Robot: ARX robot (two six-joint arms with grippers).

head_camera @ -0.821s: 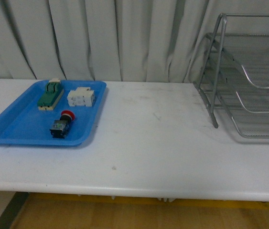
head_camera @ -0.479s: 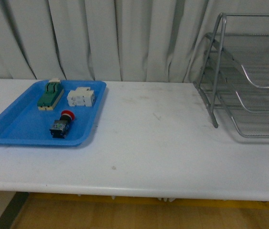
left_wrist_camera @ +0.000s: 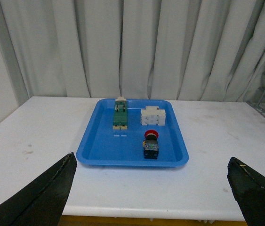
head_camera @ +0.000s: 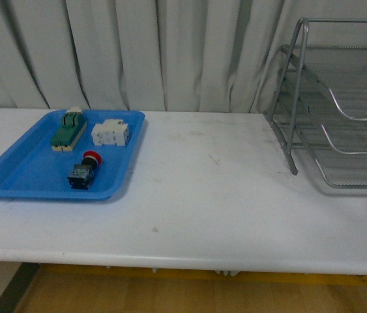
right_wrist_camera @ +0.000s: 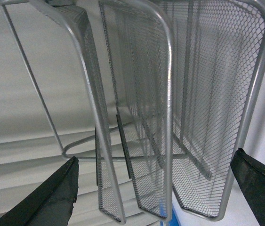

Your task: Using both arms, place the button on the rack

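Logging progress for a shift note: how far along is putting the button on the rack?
Nothing looks done yet. The red-capped black push button lies in the flat blue plastic tray, apart from the silver wire-mesh rack. In hand: nothing; the left gripper and right gripper are open, empty. Left: grasp, carry, place.

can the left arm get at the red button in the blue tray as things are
Probably yes: the left hand is open and faces the button, which sits on the near side of the blue tray with nothing between them.
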